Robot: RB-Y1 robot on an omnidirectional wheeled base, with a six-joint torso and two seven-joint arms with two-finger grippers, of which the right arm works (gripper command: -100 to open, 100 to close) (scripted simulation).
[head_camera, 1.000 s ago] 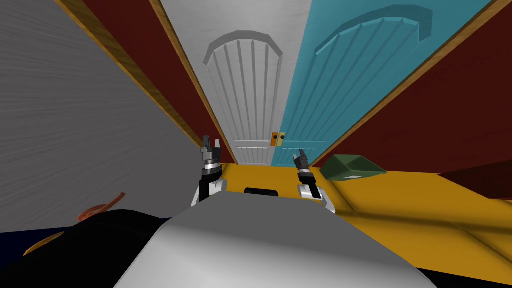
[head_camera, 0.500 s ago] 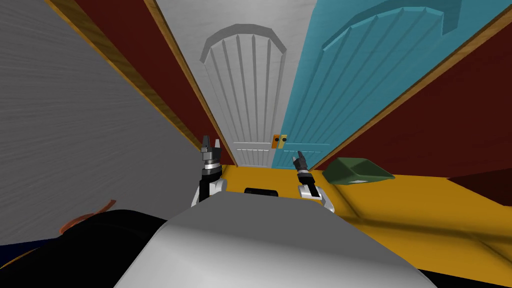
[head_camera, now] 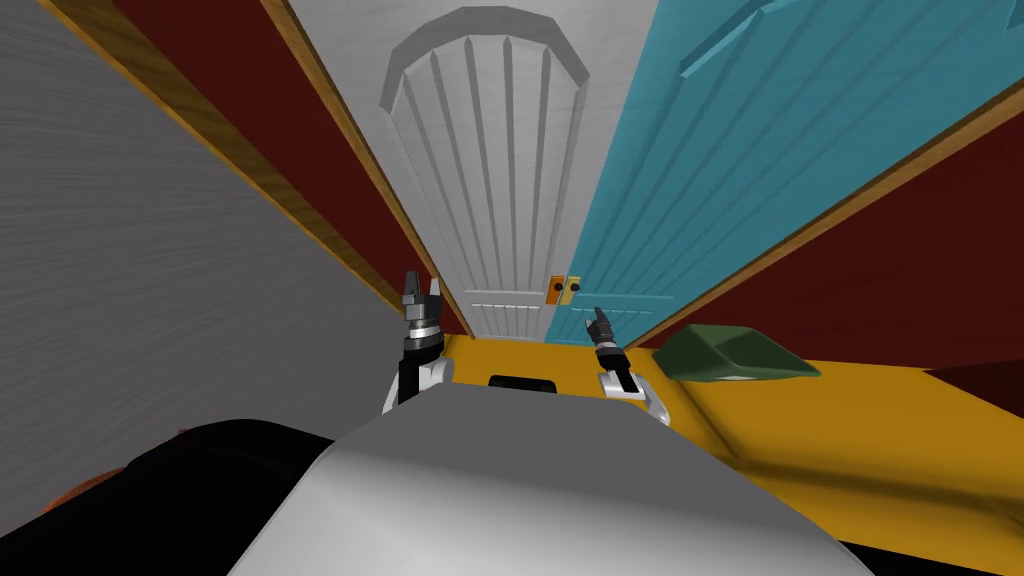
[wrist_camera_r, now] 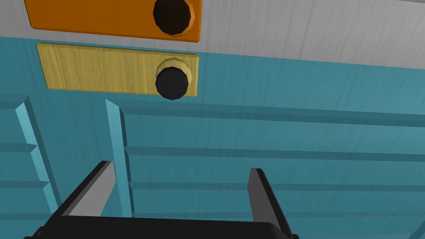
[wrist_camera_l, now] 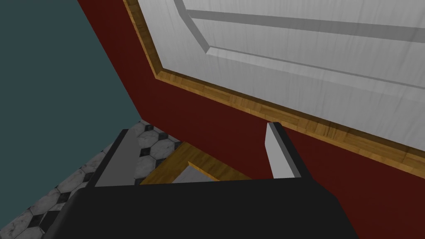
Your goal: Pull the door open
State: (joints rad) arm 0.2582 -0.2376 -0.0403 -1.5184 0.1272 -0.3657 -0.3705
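Teal door (head_camera: 720,150) looks shut, straight ahead, right of the white door (head_camera: 490,180); their edges meet at two handle plates. Its black knob (wrist_camera_r: 172,83) sits on a yellow plate (wrist_camera_r: 99,74), just beside the white door's orange plate (wrist_camera_r: 103,18). Facing the teal panel, the right gripper (wrist_camera_r: 179,168) is near the knob but off it, fingers spread, nothing held. Step looks like the reach: centre the gap on the yellow-plate knob, not the orange one, seat deep before closing, then pull along the hinge arc. Idle, the left gripper (head_camera: 421,287) is raised by the red wall (wrist_camera_l: 207,124), fingers spread.
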